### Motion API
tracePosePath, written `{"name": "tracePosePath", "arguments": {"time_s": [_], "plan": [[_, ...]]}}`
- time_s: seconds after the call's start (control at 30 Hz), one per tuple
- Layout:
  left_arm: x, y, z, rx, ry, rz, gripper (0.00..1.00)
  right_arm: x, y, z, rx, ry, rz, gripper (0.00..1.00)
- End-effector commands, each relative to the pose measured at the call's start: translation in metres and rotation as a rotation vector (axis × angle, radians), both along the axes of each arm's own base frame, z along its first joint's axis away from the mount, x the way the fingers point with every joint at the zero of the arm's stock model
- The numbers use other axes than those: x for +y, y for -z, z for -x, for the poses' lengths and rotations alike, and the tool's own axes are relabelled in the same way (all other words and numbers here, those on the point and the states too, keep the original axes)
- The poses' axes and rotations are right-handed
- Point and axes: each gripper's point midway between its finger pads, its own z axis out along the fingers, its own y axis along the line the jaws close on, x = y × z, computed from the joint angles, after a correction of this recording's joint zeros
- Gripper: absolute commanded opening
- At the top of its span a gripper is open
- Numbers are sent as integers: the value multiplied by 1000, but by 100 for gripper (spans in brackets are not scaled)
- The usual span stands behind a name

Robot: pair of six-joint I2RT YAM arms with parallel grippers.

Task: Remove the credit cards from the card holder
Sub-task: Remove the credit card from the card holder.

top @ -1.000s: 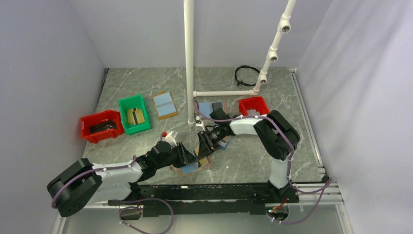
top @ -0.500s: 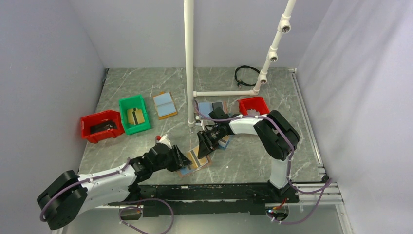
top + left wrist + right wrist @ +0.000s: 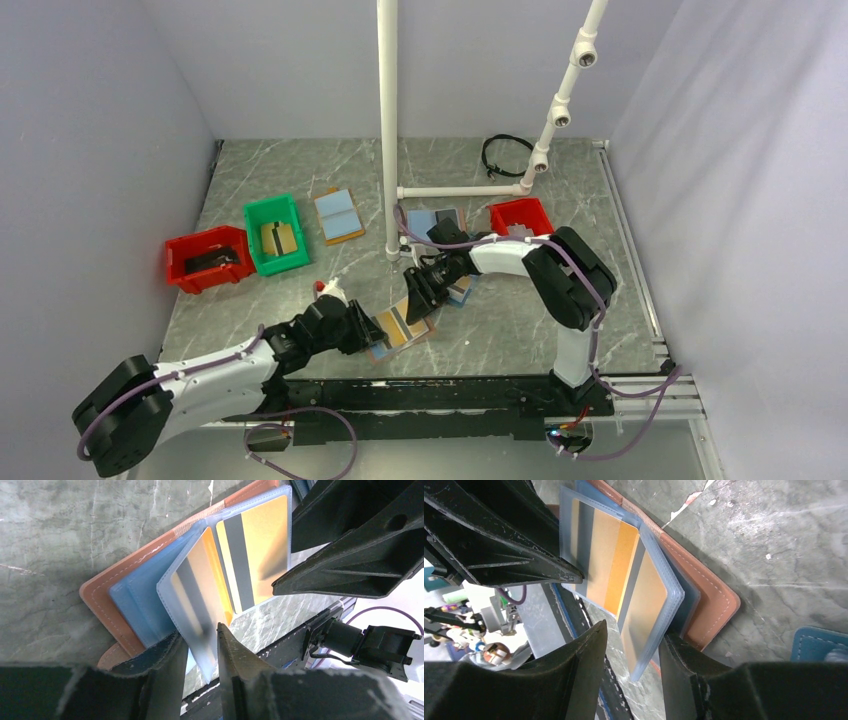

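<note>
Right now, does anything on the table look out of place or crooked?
Yes. The card holder lies slanted to the table's near edge. Its clear sleeves stand fanned up off the blue lining rather than lying flat, with the left pincer and right pincer straddling their edges.

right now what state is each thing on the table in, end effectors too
card holder, open on the table, clear sleeves fanned up
gold cards, inside the sleeves
left end effector, around one sleeve, grip unclear
right end effector, open, straddling the other sleeve
green bin, holding cards
left red bin, holding something dark
second holder, lying open, both halves blue
</note>
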Motion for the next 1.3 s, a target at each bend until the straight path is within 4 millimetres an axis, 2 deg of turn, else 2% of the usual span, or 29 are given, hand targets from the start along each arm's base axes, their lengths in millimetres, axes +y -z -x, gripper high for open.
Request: {"name": "tracePosePath", "arguments": {"time_s": [0.0, 0.07, 0.2, 0.23, 0.37, 0.5, 0.67, 0.8, 1.0, 1.27], "plan": [[4, -2, -3, -4, -30, -9, 31, 2, -14, -20, -145, 2, -4, 45], [5, -3, -3, -9, -29, -6, 25, 1, -16, -22, -159, 3, -2, 45], [8, -3, -7, -41, -45, -11, 3, -1, -20, -29, -190, 18, 1, 45], [8, -4, -7, -49, -40, -11, 0, -3, -21, -31, -195, 24, 2, 45], [5, -5, -9, -87, -9, -10, 0, -8, -25, -41, -230, 46, 16, 45], [-2, -13, -10, -170, 58, 14, 0, -14, -43, -50, -287, 54, -28, 45], [-17, -35, -12, -318, 168, 76, 0, -12, -74, -29, -267, -80, -216, 44], [-30, -60, -14, -433, 243, 122, 0, -10, -88, -8, -196, -174, -350, 44], [-43, -85, -16, -535, 296, 185, 0, -10, -87, -6, -151, -177, -365, 44], [-50, -100, -16, -581, 299, 262, 0, -14, -79, -14, -142, -137, -332, 43]]}}
